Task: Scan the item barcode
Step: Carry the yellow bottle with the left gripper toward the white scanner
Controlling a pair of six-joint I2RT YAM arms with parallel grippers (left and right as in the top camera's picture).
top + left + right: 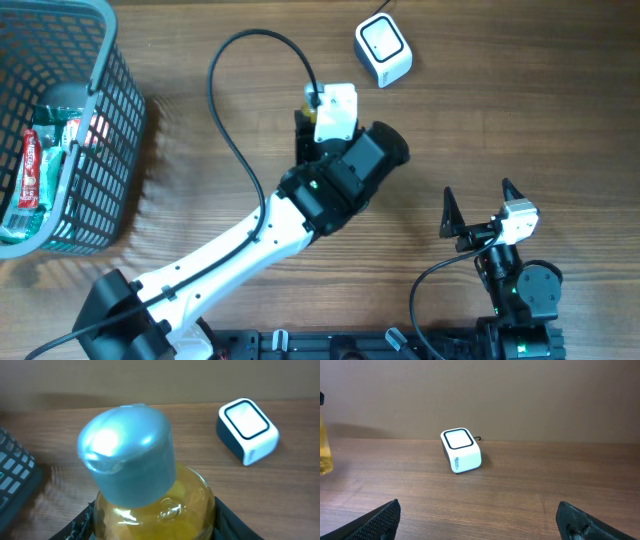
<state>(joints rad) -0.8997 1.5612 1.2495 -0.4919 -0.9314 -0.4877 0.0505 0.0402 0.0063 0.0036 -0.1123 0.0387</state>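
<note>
The bottle [157,507] is of clear plastic with yellow liquid inside. It has a wide, pale silver-blue cap [127,455] that shines a little on top. It is one bottle only. It stands around the middle of the counter [500,120], a bit to the far side. The left claw [154,527] is grasping it, with one dark finger on each side of its shoulder. From above, the arm covers most of the bottle, and I cannot tell if its bottom rests on the wood or is lifted.

There is one scanner [383,50], a small white box with a dark base and a dark-framed window on its top. It sits to the far right of the bottle, apart from it, with bare wood between them.

The right claw [478,195] is at the near right, released, with its two fingers spread wide and nothing between them. It is well apart from the scanner and from the bottle.

One grey basket [110,150] takes the far left corner and its side runs out of the view. Inside lies a red and white packet [33,170] beside some green packaging; how many pieces there are I cannot tell.

The middle and the right of the counter are open wood.
</note>
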